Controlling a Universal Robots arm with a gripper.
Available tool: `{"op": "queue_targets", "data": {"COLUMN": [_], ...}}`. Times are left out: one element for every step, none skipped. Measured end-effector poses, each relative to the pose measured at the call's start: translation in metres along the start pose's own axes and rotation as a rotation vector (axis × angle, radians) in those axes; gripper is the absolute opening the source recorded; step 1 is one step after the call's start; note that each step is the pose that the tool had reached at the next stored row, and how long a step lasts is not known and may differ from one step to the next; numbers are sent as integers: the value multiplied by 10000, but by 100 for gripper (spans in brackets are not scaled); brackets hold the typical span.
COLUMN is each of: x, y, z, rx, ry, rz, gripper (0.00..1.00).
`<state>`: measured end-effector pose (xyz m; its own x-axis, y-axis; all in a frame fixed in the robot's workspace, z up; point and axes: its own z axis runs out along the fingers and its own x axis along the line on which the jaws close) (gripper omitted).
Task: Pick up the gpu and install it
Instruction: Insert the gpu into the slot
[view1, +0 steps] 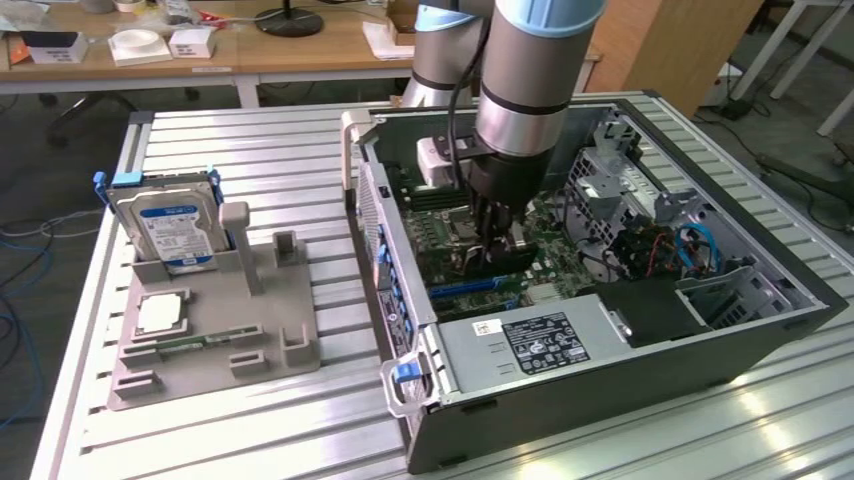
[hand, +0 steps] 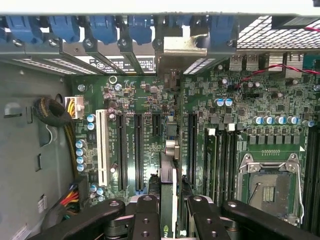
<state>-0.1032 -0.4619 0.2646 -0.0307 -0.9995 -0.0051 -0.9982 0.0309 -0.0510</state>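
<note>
My gripper (view1: 497, 228) reaches down into the open computer case (view1: 747, 340), just above the green motherboard (view1: 567, 262). It is shut on the gpu (view1: 489, 262), which stands on edge beneath the fingers. In the wrist view the gpu (hand: 169, 170) shows edge-on as a thin green strip between the two black fingers (hand: 146, 216). It runs over the motherboard (hand: 260, 100) among the long black expansion slots (hand: 138, 150). Its silver bracket (hand: 180, 46) lies against the row of rear slot openings with blue clips. I cannot tell whether the card's edge sits in a slot.
The power supply (view1: 534, 345) fills the case's near corner, and a drive cage with cables (view1: 694, 250) stands at the exterior view's right. On the table, a grey holder (view1: 214, 340) carries a hard drive (view1: 167, 225) and a square chip (view1: 160, 312). A CPU socket (hand: 270, 187) lies near the fingers.
</note>
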Motion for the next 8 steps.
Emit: {"op": "queue_targets", "data": {"x": [0,0,1,1,1,2,2,2], "y": [1,2,3,3,4,5,5,6], "z": [9,18,26,35,43,51,57,57], "rx": [-1,0,0,0,0,0,0,-1], "ry": [0,-1,0,-1,-1,0,0,1], "rz": [0,0,0,0,0,0,0,0], "gripper": [26,26,26,26,26,26,26,26]}}
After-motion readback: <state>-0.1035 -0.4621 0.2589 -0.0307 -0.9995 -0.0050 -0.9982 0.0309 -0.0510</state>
